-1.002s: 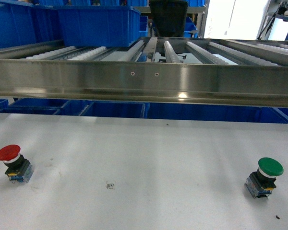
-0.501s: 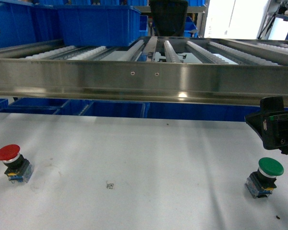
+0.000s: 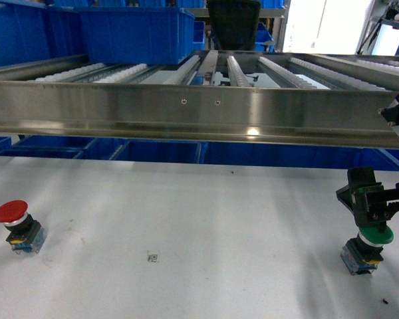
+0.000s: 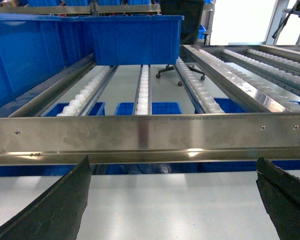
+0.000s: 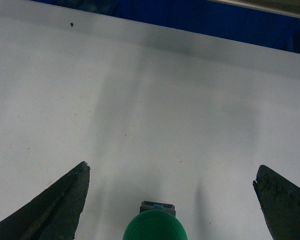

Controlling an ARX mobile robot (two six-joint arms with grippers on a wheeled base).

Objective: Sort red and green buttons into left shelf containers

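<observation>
The red button (image 3: 12,214) stands on the white table at the far left, untouched. At the right stands the green button (image 3: 374,238), whose cap shows in the right wrist view (image 5: 155,227). My right gripper (image 3: 371,211) hangs just above that cap, open, and in its own view (image 5: 172,167) its fingers (image 5: 55,205) are spread wide on either side of it, not touching. My left gripper (image 4: 173,160) is open and empty over the table, facing the shelf; only its tip shows at the upper left edge of the head view. Two deep blue bins (image 3: 136,33) (image 3: 13,36) sit on the left of the shelf; the left wrist view shows them too (image 4: 135,40) (image 4: 20,55).
A steel front rail (image 3: 199,113) with roller lanes (image 3: 239,70) behind it spans the table's far edge. Shallower blue trays (image 3: 53,147) lie under the shelf. A small printed marker (image 3: 153,256) sits mid-table, and a black speck (image 3: 384,301) lies near the green button.
My right gripper came into the head view from the right and dropped down over the green button. Both buttons stay where they were.
</observation>
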